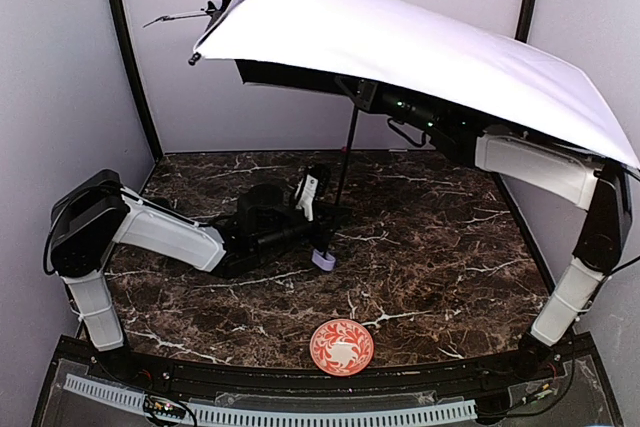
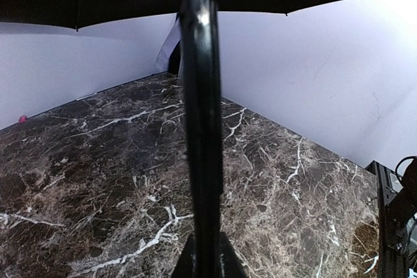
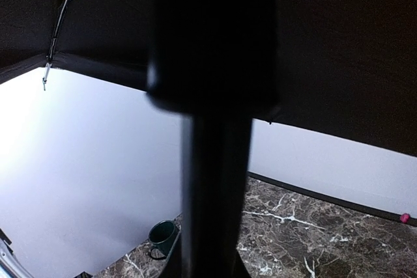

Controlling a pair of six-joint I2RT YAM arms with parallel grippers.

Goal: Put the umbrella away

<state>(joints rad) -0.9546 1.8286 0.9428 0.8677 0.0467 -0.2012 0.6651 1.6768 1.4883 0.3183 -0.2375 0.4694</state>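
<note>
Marble tabletop (image 1: 450, 247), dark and white-veined, lies beneath left gripper (image 1: 328, 215), clamped on umbrella (image 1: 400, 37) by its thin black shaft (image 1: 342, 162). Round red-patterned bowl (image 1: 342, 346) sits well apart, toward the bases. Right gripper (image 1: 352, 95), up under the smooth lavender canopy (image 1: 330, 17), is closed.

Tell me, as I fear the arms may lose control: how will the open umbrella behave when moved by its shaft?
The umbrella is probably top-heavy: its wide canopy sits high on a thin shaft, so it may swing or tip. The glossy shaft could twist inside the left gripper. The thin rib at the canopy's edge looks easily bent.
</note>
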